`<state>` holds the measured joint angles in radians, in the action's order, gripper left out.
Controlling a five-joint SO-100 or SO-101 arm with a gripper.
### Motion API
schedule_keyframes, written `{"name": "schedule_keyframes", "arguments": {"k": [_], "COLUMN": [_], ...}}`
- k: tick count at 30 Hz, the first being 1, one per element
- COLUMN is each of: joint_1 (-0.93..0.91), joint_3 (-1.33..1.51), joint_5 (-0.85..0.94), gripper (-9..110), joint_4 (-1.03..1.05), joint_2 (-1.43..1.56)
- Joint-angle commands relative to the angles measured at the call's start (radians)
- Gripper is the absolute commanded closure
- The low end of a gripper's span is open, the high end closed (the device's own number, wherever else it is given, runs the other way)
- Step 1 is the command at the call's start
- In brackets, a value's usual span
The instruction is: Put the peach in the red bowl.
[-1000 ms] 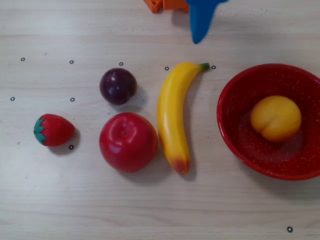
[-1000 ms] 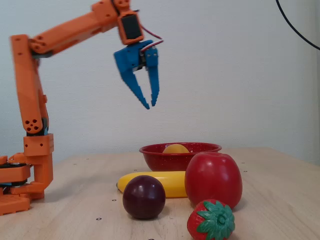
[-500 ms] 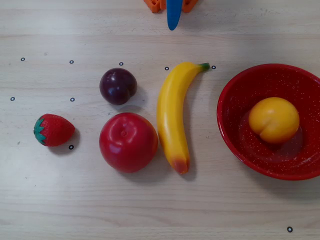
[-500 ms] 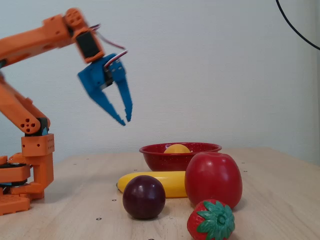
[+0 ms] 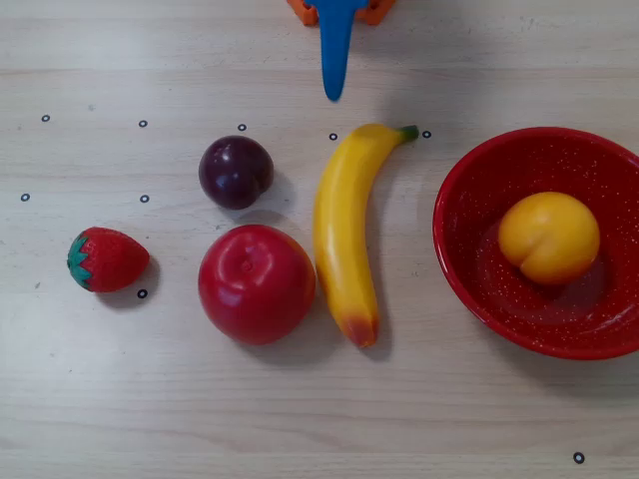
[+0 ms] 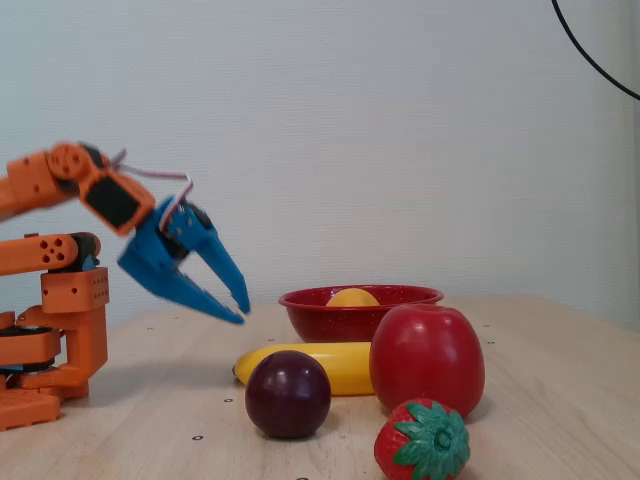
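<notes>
gripper (image 6: 240, 308) lowered, empty | peach (image 5: 548, 238) in red bowl (image 5: 469, 269)

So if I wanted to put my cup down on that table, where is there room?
In the overhead view, the wide bare strip of pale wooden table below all the fruit is free. The patch between the yellow toy banana and the glossy red speckled bowl is narrower. It is crowded where the big red apple, dark purple plum and banana sit close together.
</notes>
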<state>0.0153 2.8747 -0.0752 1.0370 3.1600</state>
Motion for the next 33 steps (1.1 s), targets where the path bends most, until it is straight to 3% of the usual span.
{"name": "schedule_keyframes", "arguments": {"k": [1,7,15,21,33], "joint_1": [0.021,0.026,0.018,-0.008,0.031], "joint_3": [0.044,0.244,0.244,0.244,0.244], "joint_5": [0.034,0.072,0.299,0.278,0.465], "gripper": [101,101,101,101,101], "joint_4": [-0.086,-0.311,-0.152,-0.152,-0.098], "joint_2": [0.057,0.071,0.071,0.071,0.071]}}
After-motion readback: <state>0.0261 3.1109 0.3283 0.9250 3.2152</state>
